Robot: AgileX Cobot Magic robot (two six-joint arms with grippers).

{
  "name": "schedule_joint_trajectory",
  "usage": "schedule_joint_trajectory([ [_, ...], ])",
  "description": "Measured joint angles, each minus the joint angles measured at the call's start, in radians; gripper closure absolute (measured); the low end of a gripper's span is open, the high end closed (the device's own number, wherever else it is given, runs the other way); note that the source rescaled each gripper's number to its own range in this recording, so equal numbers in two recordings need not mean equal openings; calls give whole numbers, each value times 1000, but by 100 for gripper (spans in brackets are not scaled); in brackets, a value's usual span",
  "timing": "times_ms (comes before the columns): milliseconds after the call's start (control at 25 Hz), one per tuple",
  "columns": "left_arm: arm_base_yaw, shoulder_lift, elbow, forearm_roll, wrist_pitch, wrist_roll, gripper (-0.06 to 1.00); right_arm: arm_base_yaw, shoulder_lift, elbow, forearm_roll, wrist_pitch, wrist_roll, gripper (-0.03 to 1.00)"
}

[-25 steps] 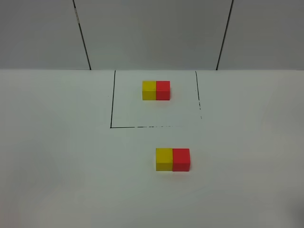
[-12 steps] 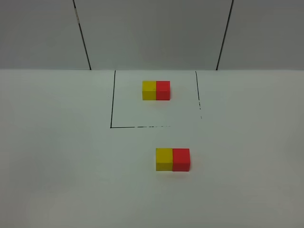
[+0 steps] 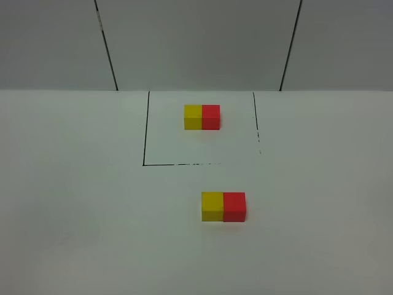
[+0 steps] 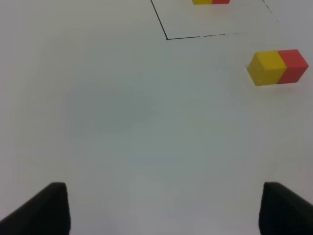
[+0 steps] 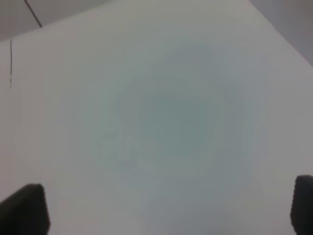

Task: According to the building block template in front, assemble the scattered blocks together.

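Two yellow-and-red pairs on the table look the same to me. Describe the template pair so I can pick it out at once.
Start at the white table and find the thin black outline drawn near its far edge, by the wall. The template pair sits inside that outline, yellow cube left, red cube right, touching. The other pair, with the same colour order, lies outside the outline, nearer the camera.

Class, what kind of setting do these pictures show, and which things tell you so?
Probably a robot test bench: a bare white table, a black drawn outline framing the template pair, and panelled grey walls.
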State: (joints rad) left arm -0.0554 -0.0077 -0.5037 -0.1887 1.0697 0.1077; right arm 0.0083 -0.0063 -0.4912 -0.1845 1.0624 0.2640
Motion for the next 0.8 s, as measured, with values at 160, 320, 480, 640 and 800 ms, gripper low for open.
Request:
schedule_joint_trajectory([
  [160, 0, 0, 0, 0, 0, 0, 28, 0, 0, 0, 0, 0, 0, -2],
  [320, 0, 0, 0, 0, 0, 0, 28, 0, 0, 0, 1, 0, 0, 3],
  [480, 0, 0, 0, 0, 0, 0, 28, 0, 0, 0, 1, 0, 0, 9],
  [640, 0, 0, 0, 0, 0, 0, 28, 0, 0, 0, 1, 0, 0, 14],
  [800, 0, 0, 0, 0, 0, 2, 28, 0, 0, 0, 1, 0, 0, 15],
])
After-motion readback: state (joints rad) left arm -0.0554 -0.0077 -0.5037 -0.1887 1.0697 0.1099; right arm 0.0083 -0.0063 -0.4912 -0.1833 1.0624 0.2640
